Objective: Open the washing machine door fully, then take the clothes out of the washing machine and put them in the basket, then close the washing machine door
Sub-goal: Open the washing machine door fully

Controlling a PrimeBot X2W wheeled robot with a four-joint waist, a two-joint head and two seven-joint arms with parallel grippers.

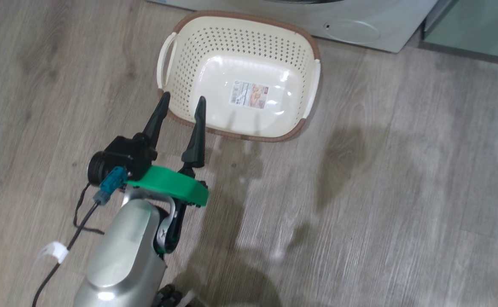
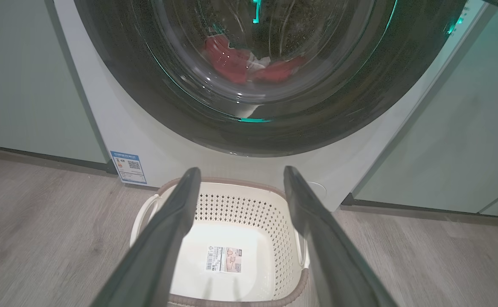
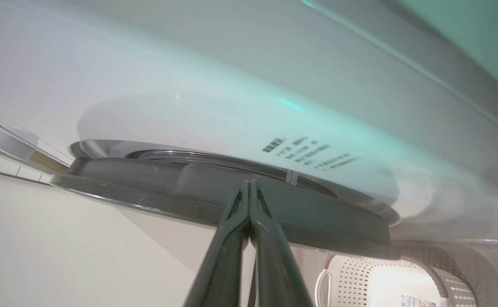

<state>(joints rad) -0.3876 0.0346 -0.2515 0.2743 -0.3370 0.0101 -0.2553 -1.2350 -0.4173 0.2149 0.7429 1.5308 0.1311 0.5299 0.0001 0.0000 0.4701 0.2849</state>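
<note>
My left gripper is spread wide and holds nothing, its two dark fingers reaching over the near brown rim of the basket. The basket sits on the wood-look floor, just in front of the washing machine, with only the label on its bottom. Looking along my left fingers, the washing machine door fills the front, and behind its glass the red clothes lie low in the drum with a bit of white among them. There's a blue sticker low on the machine, and a pale green cabinet beside it. My right gripper is pinched tight, fingers pressed together, their tips right at the edge of the door's black rim. Whether the door is latched or cracked, I cannot tell.
</note>
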